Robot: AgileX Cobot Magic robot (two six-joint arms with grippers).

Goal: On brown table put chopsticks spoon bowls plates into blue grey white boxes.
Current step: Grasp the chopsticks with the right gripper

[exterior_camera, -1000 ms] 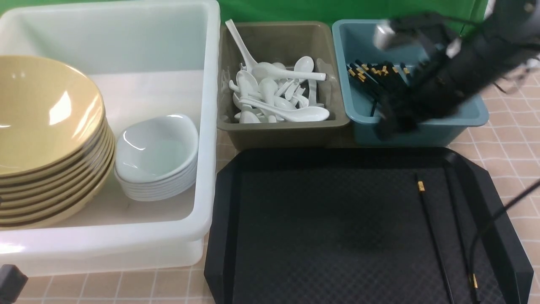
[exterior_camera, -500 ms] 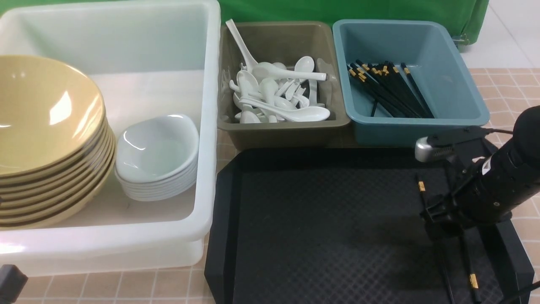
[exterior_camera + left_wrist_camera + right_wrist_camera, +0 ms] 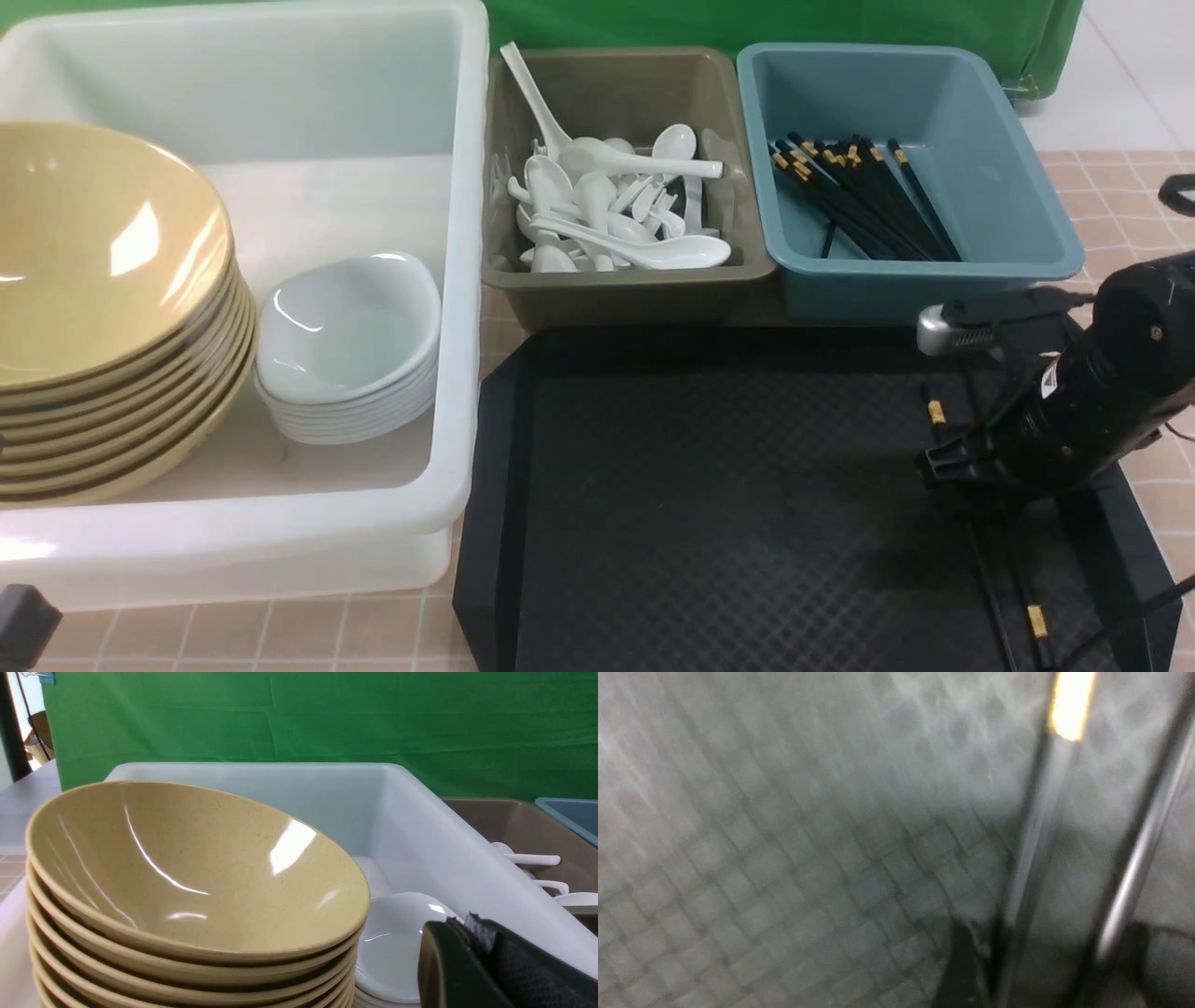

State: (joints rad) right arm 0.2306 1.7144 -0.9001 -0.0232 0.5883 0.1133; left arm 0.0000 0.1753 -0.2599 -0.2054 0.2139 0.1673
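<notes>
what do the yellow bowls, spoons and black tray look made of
Yellow bowls: likely melamine or glazed ceramic, glossy, with sharp highlights and fine speckles. Spoons: glossy white, ceramic or melamine. Black tray: probably plastic, matte, with embossed diamond texture.

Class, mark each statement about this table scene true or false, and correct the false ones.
1. The spoons lie in the olive-grey bin. True.
2. The yellow bowls are stacked on the black tray. False: they are stacked in the white tub.
3. Two chopsticks lie on the black tray. True.
4. The white plates lie in the olive-grey bin. False: they are stacked in the white tub, beside the bowls.
</notes>
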